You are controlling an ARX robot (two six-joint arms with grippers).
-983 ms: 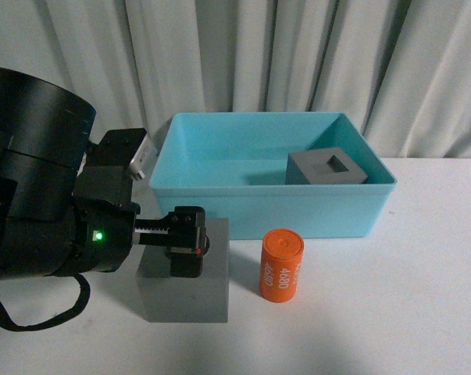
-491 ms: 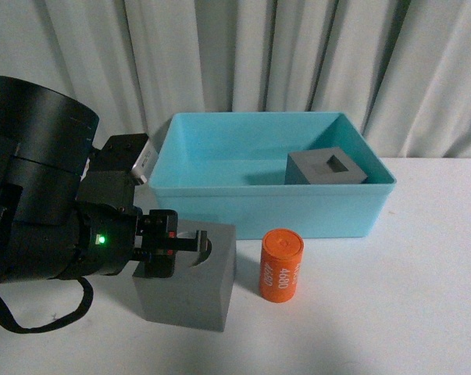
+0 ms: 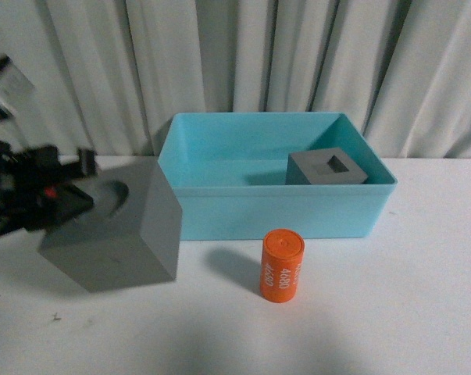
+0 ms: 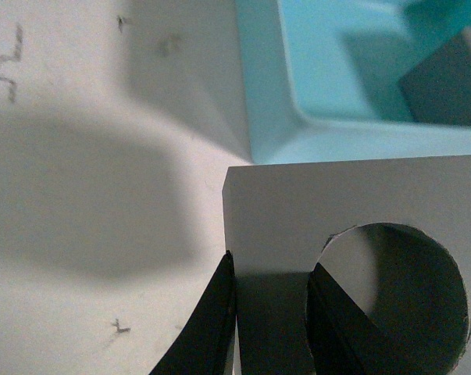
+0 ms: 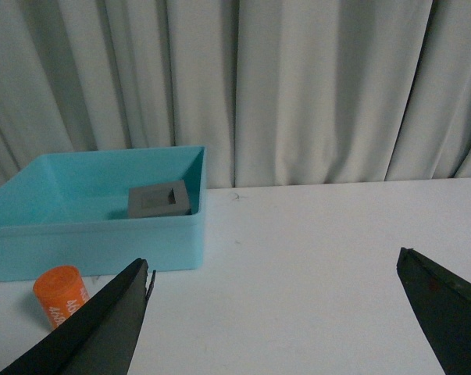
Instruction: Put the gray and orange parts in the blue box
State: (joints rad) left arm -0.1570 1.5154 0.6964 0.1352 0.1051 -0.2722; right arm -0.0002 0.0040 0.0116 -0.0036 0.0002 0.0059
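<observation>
My left gripper (image 3: 77, 190) is shut on the gray cube with the round recess (image 3: 114, 230), holding it tilted above the table just left of the blue box (image 3: 297, 212). In the left wrist view one finger (image 4: 210, 320) presses the cube's (image 4: 313, 195) outer wall and the other sits inside the recess. The gray cube with the square recess (image 3: 327, 168) lies inside the box at its right end. The orange cylinder marked 4680 (image 3: 282, 266) stands on the table in front of the box. My right gripper (image 5: 274, 262) is open over bare table, right of the box (image 5: 87, 234).
White tabletop (image 3: 391, 312) stretches in front and to the right of the box. Grey curtains (image 3: 258, 55) hang close behind it. The right wrist view also shows the square-recess cube (image 5: 158, 201) and the orange cylinder (image 5: 61, 295).
The left arm has drawn back to the left, and the round-recess cube has come up off the table with it, moving left and tilting. The cylinder, box and other cube stayed put.
</observation>
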